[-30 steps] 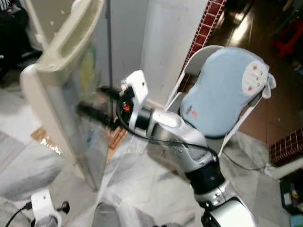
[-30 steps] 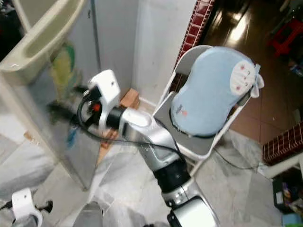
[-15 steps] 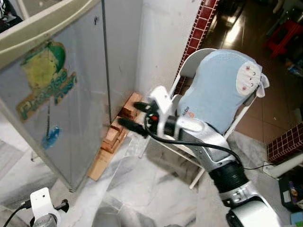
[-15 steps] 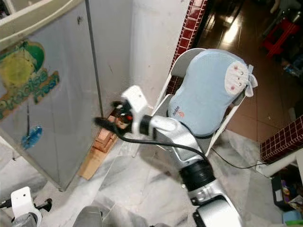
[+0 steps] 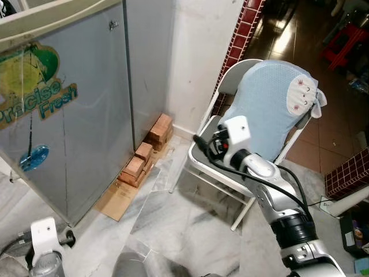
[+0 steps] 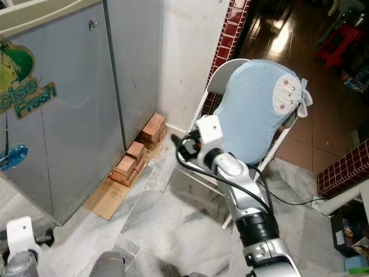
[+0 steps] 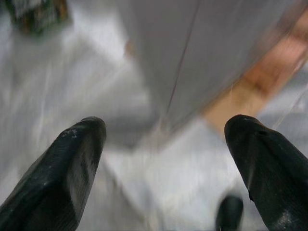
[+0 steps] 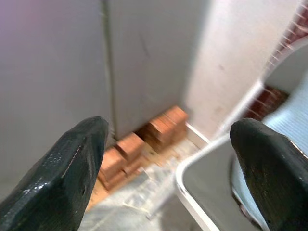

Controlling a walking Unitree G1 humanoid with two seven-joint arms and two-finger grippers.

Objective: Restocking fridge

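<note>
Our right pincer (image 6: 180, 147) hangs spread and empty over the chair (image 6: 199, 151) seat; our left pincer (image 7: 163, 159), also spread, idles low. The fridge (image 5: 63, 109) stands open nearby. We judge it best to fetch stock with it already open.

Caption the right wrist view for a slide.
Open right gripper facing the open grey fridge, stacked bricks at its base, white chair beside.
</note>
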